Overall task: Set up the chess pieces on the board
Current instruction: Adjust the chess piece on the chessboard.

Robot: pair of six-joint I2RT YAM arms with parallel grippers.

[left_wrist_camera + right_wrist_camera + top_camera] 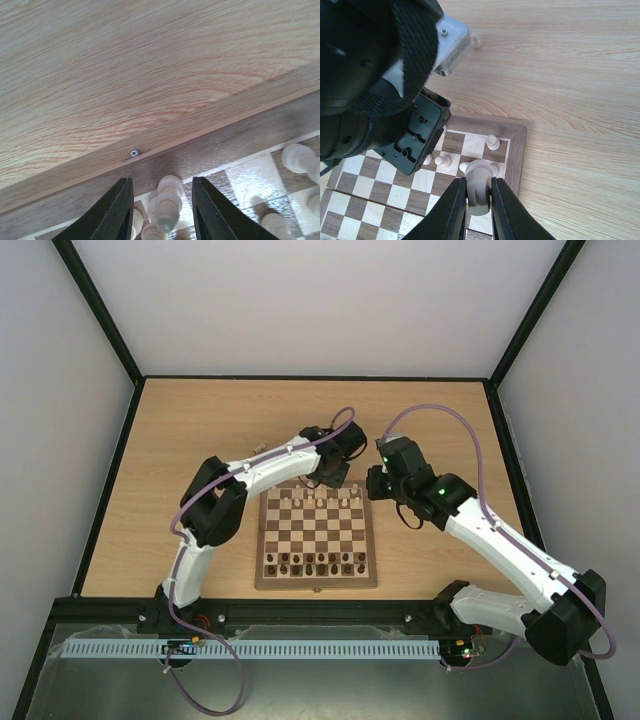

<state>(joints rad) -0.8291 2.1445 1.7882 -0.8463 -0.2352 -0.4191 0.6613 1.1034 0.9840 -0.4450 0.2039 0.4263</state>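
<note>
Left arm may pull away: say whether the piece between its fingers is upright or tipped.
Upright: the pale piece stands on the board, clear of both fingers.

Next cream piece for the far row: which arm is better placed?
Right. The right hand is shut on a pale piece over the far right corner of the board. The left hand has its jaws apart around a cream piece standing on the board, so it carries nothing.

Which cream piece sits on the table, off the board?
The small cream piece on the tabletop beyond the board; the others stand on squares or sit in the right gripper.
</note>
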